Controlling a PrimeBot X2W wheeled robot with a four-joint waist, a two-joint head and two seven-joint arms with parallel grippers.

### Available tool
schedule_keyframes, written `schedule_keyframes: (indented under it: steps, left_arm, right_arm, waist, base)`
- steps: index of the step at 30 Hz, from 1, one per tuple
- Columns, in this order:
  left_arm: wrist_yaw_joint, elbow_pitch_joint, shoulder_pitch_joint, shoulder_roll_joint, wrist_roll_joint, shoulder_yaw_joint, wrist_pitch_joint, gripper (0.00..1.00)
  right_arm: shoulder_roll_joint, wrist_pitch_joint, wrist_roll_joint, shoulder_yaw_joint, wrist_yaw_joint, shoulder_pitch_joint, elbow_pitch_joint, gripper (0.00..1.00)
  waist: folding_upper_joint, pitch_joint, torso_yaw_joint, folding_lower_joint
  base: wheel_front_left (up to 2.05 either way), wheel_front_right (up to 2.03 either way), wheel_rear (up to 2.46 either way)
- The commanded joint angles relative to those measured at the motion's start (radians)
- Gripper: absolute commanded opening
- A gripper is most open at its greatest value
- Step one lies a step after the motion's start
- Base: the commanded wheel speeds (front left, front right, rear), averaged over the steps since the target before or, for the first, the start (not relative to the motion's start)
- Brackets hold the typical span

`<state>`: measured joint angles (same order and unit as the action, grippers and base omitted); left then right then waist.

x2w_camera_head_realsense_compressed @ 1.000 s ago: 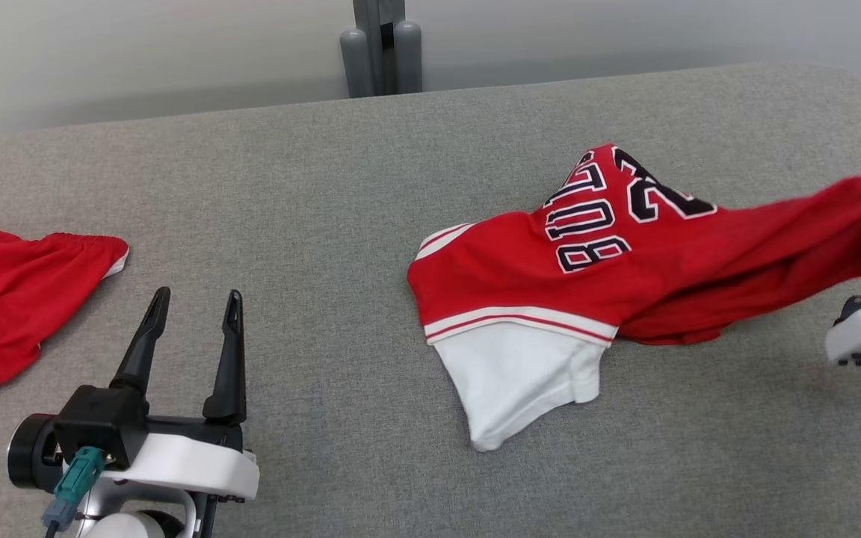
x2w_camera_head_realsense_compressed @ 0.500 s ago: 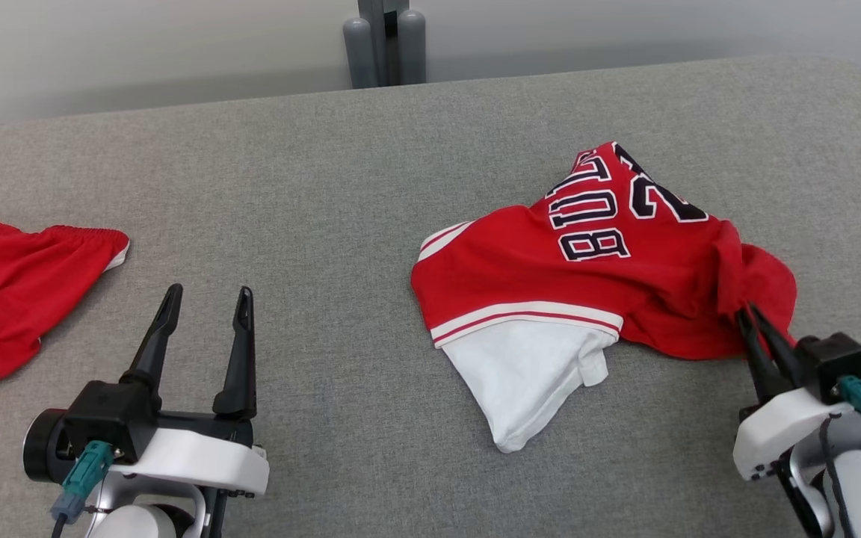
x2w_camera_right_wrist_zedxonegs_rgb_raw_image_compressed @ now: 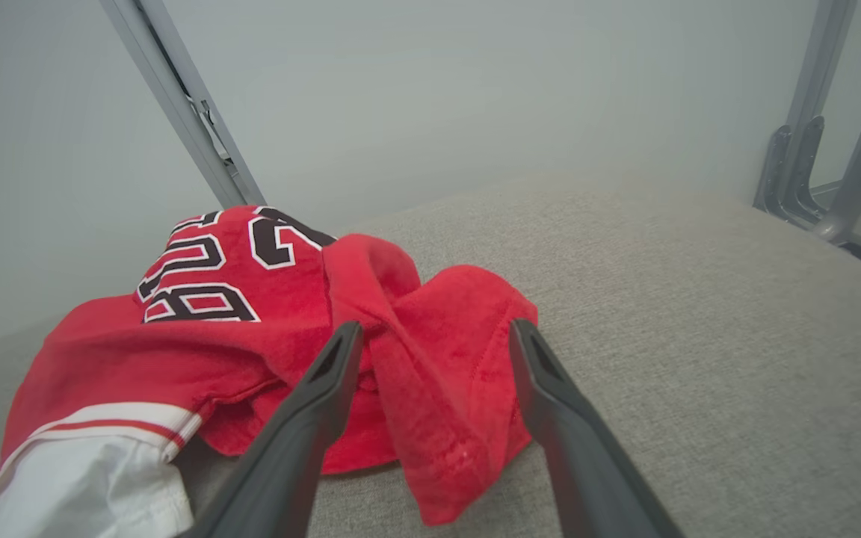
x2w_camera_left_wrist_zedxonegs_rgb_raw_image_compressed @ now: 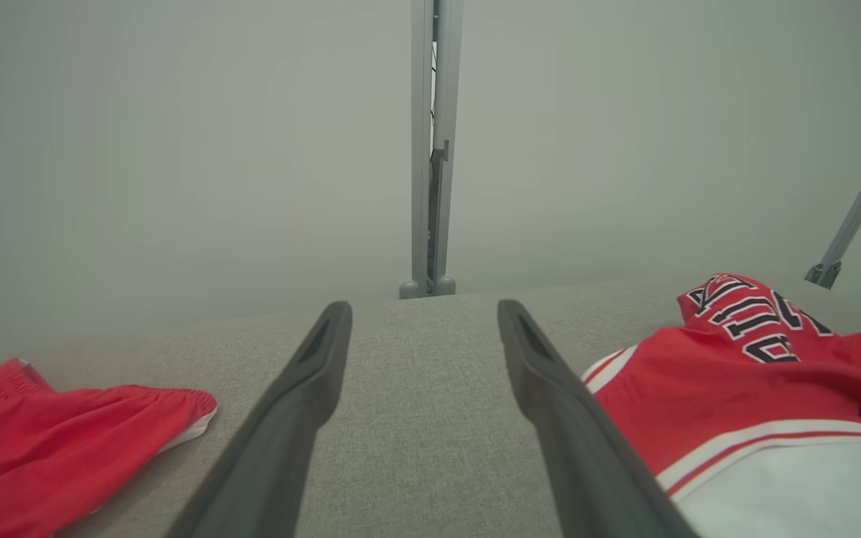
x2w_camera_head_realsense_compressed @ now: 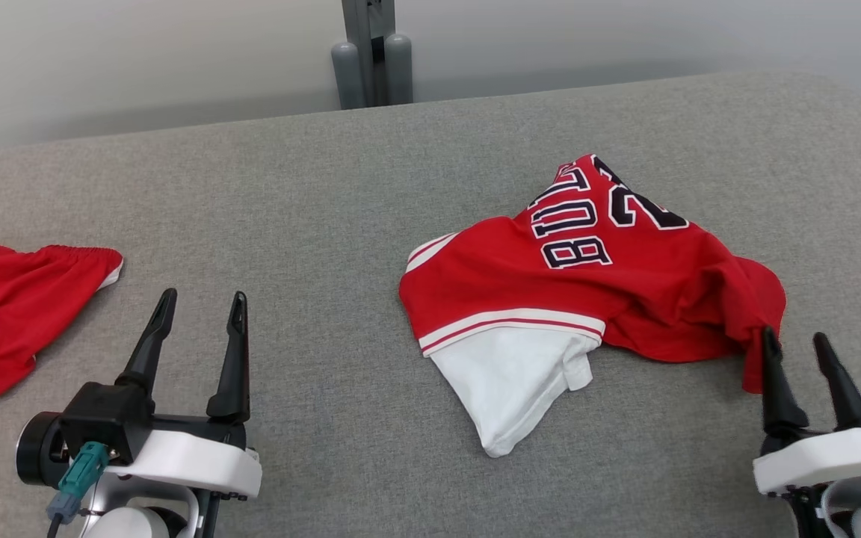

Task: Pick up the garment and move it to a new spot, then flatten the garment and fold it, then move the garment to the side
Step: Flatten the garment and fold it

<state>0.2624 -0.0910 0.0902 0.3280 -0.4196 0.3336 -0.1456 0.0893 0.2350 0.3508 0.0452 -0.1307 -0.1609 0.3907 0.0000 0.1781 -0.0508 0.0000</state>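
Head view: the garment (x2w_camera_head_realsense_compressed: 550, 291), a red jersey with dark lettering and a white part showing below its striped hem, lies crumpled on the grey bench (x2w_camera_head_realsense_compressed: 326, 187), right of centre. The right tool (x2w_camera_head_realsense_compressed: 794, 338) stands at the garment's near right corner with its fingers apart and gripping nothing. The left tool (x2w_camera_head_realsense_compressed: 202, 299) is likewise spread and empty, well apart from the garment. A second red cloth (x2w_camera_head_realsense_compressed: 12, 299) lies at the far left.

Left wrist view: both fingers point across bare bench, with the garment off to the right.

Right wrist view: a bunched red fold sits between the parted fingers, touching the left one, and is not clamped.

Judgement: the garment appears placed at its new spot and flattening is the step in hand. The next move calls for each tool to take an opposite edge and draw the cloth taut. The folded-over right side and the tucked white part will need spreading first.
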Motion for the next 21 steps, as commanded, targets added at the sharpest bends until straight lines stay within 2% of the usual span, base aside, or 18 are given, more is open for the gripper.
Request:
schedule_keyframes:
  steps: [1, 5, 10, 13, 16, 21]
  left_arm:
    - [0.004, -0.005, -0.001, 0.006, 0.001, -0.006, -0.004, 1.00]
    - [0.011, -0.011, -0.009, 0.019, 0.003, -0.011, 0.000, 1.00]
    - [0.019, -0.028, -0.018, 0.031, 0.011, -0.014, 0.004, 1.00]
    - [0.024, -0.041, -0.025, 0.037, 0.014, -0.014, 0.009, 1.00]
    - [0.030, -0.055, -0.039, 0.044, 0.017, -0.011, 0.012, 1.00]
    - [0.045, -0.075, -0.067, 0.041, 0.017, -0.004, 0.018, 1.00]
  right_arm:
    - [0.013, -0.004, 0.020, 0.026, 0.000, 0.027, -0.047, 1.00]
    - [0.023, -0.036, 0.059, 0.090, 0.000, 0.086, -0.179, 1.00]
    - [0.013, -0.089, 0.032, 0.184, 0.000, 0.140, -0.379, 1.00]
    - [0.001, -0.122, 0.007, 0.207, 0.000, 0.155, -0.490, 1.00]
    - [-0.008, -0.163, -0.020, 0.176, 0.000, 0.173, -0.577, 1.00]
    - [-0.024, -0.225, -0.040, 0.104, 0.000, 0.208, -0.650, 1.00]
  waist:
    - [0.0000, -0.010, -0.009, 0.0000]
    - [0.0000, -0.029, -0.024, 0.0000]
    - [0.0000, -0.052, -0.035, 0.0000]
    - [0.0000, -0.063, -0.039, 0.0000]
    - [0.0000, -0.076, -0.038, 0.0000]
    - [0.0000, -0.099, -0.028, 0.0000]
  base:
    - [0.00, 0.00, 0.00]
    - [0.00, 0.00, 0.00]
    - [0.00, 0.00, 0.00]
    - [0.00, 0.00, 0.00]
    - [0.00, 0.00, 0.00]
    - [0.00, 0.00, 0.00]
